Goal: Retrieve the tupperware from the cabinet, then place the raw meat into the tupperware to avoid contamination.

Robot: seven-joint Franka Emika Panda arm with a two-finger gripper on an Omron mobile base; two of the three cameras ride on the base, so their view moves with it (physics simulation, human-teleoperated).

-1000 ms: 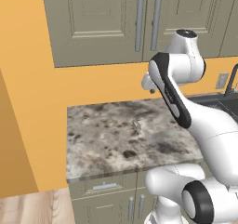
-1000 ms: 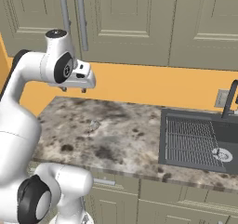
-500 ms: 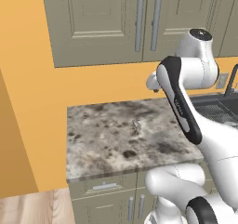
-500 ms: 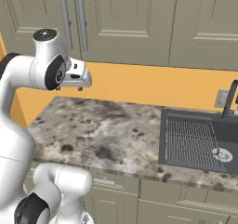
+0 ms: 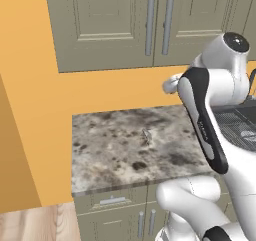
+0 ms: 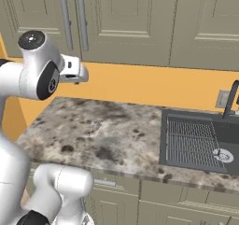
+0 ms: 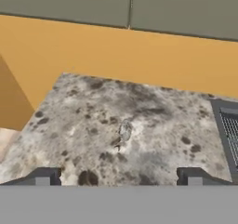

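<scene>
Fetching the tupperware comes first, and I judge that step barely begun: the cabinet point(image 5: 160, 22) has both doors closed, so the tub presumably sits unseen inside. The pincer point(image 7: 118, 175), fingers wide apart and empty, hovers over the mottled countertop point(image 5: 115, 150). Next it must reach a bar handle point(image 5: 150, 17) and pull.
</scene>
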